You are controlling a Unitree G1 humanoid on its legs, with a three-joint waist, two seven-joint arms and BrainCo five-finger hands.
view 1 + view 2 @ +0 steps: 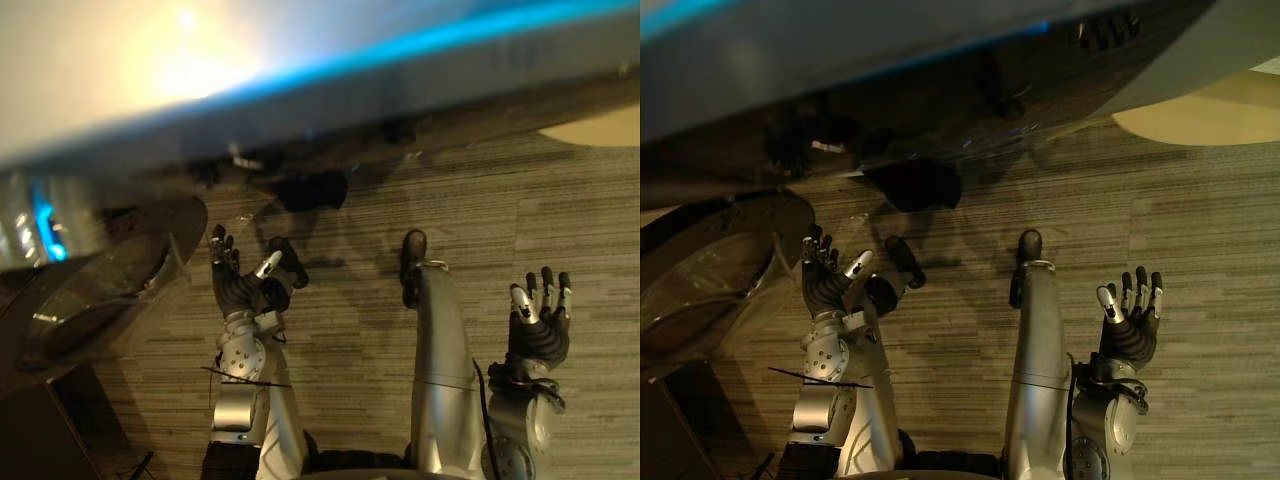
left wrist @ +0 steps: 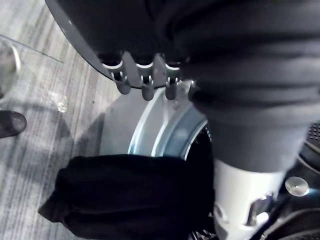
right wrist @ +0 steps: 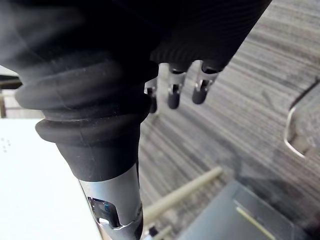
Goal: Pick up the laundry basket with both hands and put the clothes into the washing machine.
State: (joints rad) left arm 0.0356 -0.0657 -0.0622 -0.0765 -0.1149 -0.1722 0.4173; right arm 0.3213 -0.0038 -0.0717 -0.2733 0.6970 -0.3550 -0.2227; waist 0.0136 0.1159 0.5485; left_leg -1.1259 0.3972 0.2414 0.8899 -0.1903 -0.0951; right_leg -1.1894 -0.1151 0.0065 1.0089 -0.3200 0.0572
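We face the washing machine (image 1: 350,90) along the far edge, striped carpet (image 1: 560,210) free around our right hand (image 1: 538,325), round door (image 1: 100,290) open just beside our left hand (image 1: 240,285), black cloth (image 1: 312,190) hanging out of the machine's drum, both hands' fingers straight, holding nothing.

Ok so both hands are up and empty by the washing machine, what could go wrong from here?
First, a black garment hangs out of the washing machine's drum, only partly inside; it could be left behind or get caught when the door shuts. Second, the open door stands close beside the open left hand, so a sideways swing might knock it. The right hand is open and idle.
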